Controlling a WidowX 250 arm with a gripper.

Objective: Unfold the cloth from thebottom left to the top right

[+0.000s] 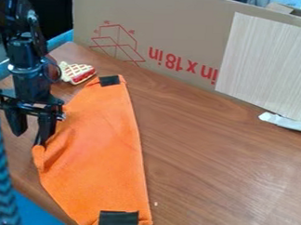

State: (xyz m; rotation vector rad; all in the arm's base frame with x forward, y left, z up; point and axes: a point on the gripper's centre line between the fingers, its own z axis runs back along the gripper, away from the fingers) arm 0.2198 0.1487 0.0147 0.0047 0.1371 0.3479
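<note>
For the step in hand, probably taking up the left flap of the orange cloth (95, 154): bring the gripper (29, 137), spread wide and holding nothing, down astride the puckered left edge, now right by one fingertip; hard to tell whether touching. Slip that tip just under the top layer, close softly, and avoid pinching the layer beneath, an error likely to drag everything along. Lift a little, then sweep low and slowly toward the counter's (225, 173) back right, letting the fold roll open rather than tugging. Let go only once flat. Mind the near end, close to the counter's front left edge and likely to slip off if pulled askew.

Stretched along the counter's left side, the cloth, with a dark patch (109, 80) at the far end and a black strip (118, 220) at the near one. Just beside the far end, a toy pie slice (78, 72), easy to knock. Along the counter's back edge, a cardboard box (162, 31) with a pale panel (266, 67) against it; at the panel's foot, a white scrap (284, 123).
</note>
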